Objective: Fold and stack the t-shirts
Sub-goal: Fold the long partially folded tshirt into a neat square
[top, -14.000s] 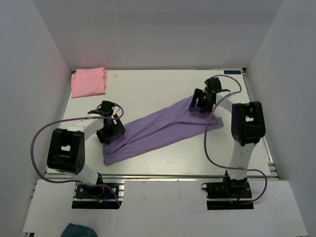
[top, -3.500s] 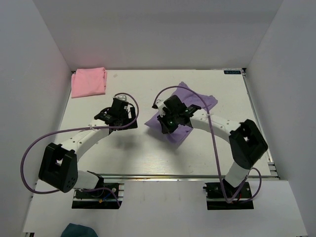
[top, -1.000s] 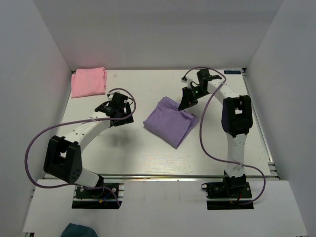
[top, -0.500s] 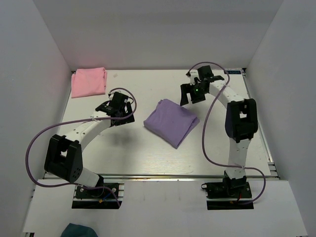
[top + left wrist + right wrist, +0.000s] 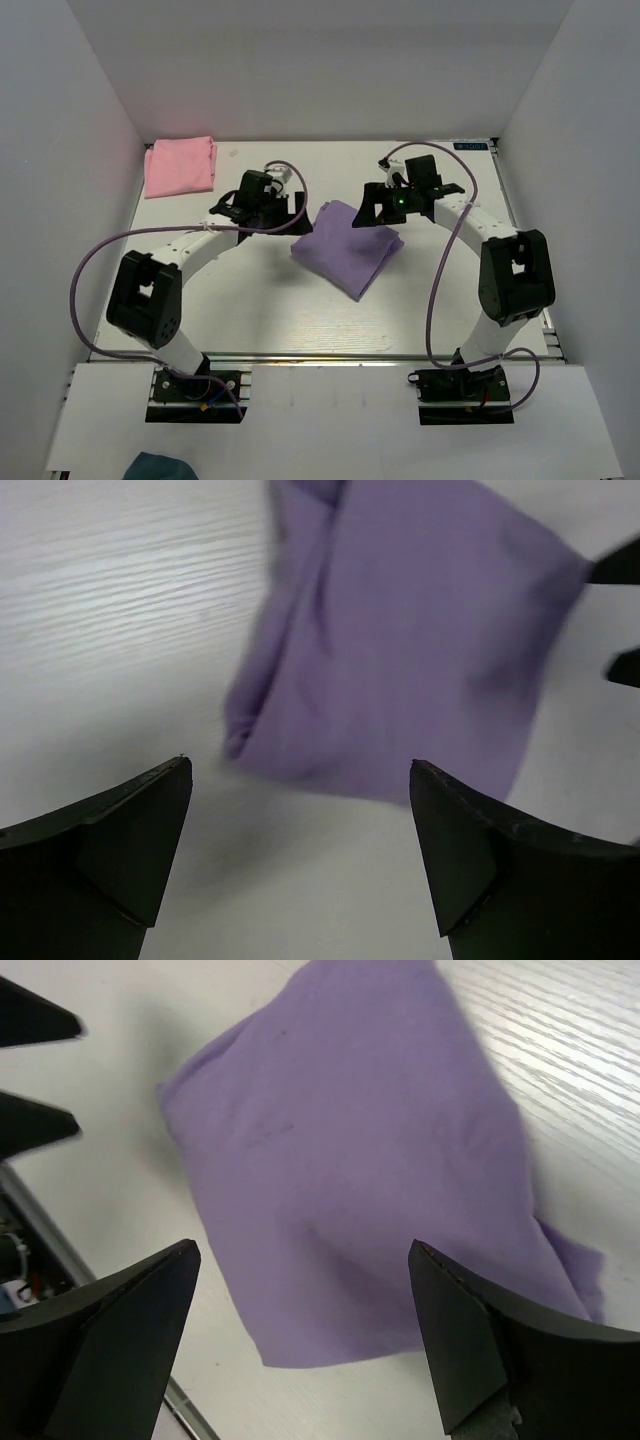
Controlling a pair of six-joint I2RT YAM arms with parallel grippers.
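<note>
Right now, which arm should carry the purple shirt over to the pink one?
Probably left: the left gripper, open, sits beside the purple shirt, and the pink shirt lies on that side of the table.

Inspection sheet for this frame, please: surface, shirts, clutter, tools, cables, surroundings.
Surface: white table with a fine grain; no stains seen.
Job's things: purple shirt folded into a compact packet at the table's middle. Pink shirt folded in the far left corner. The two lie apart, not stacked.
Clutter: dark teal thing at the picture's bottom edge, off the table, too cut off to identify.
Grippers: left tool open and empty, at the purple shirt's left side. Right tool open and empty, over its far right part.
Cables: left cable and right cable, both purple, one looping along each arm.
Surroundings: plain white walls on three sides.
</note>
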